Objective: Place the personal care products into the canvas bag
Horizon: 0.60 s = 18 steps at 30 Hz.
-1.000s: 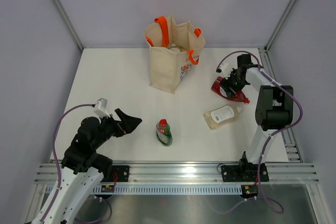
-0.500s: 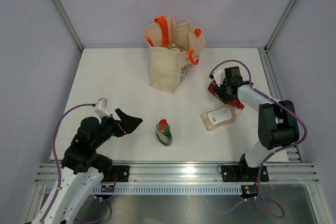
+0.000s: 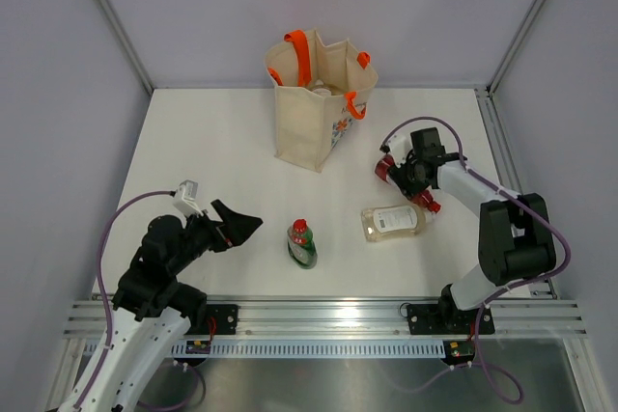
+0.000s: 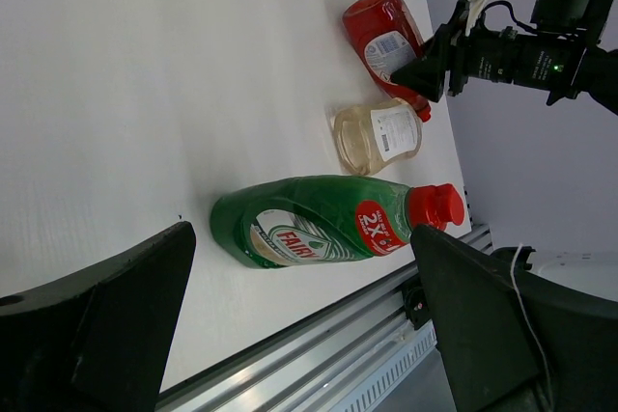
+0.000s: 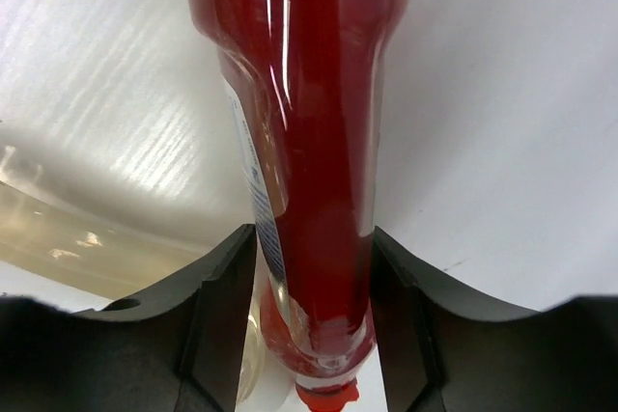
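While the right gripper is down near the right edge of the worktop, about midway between far and near, the top view shows it set across the red bottle, whose ends stick out either side of it. The clear bottle lies just nearward of that. The green bottle stands apart by the middle of the near edge. The bag stands upright and open-mouthed at the middle of the far edge. Something pale shows inside it, too small to name. The left gripper hangs over the near-left corner, spread wide and empty. From the left wrist, the green bottle stands upright between that gripper's parted jaws but beyond them, untouched, with the clear bottle and red bottle farther off. From the right wrist, the right gripper has one jaw against each flank of the red bottle, pinching its lower body, and the clear bottle is just beside it. I judge the step in hand to be picking up the red bottle. Whether it has left the worktop I cannot tell. Next it wants a clean lift clear of the clear bottle, a carry toward the far edge above the bag's rim and handles, and release over the open mouth.
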{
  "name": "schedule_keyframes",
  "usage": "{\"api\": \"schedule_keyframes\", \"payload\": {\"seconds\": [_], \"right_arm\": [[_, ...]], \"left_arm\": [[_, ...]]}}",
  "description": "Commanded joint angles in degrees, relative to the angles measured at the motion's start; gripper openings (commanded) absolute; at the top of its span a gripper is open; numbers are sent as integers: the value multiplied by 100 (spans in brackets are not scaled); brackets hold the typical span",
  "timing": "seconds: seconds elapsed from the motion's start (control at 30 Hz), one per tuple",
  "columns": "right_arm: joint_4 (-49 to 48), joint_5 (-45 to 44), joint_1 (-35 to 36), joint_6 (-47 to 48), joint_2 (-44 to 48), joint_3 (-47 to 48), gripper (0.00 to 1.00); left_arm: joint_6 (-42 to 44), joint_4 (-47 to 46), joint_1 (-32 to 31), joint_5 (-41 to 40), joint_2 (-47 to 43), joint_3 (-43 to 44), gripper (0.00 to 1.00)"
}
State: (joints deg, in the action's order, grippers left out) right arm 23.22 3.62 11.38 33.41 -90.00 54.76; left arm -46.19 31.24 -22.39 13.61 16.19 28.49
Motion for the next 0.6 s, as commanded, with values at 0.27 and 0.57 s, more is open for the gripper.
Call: {"api": "schedule_keyframes", "payload": {"seconds": [0.27, 0.57], "right_arm": [[886, 789, 75, -273, -1195, 1027, 59], [1105, 2306, -283, -668, -713, 1273, 0]], "left_arm": [[5, -40, 16, 134, -115, 139, 99], [-21, -171, 16, 142, -72, 139, 99]]}}
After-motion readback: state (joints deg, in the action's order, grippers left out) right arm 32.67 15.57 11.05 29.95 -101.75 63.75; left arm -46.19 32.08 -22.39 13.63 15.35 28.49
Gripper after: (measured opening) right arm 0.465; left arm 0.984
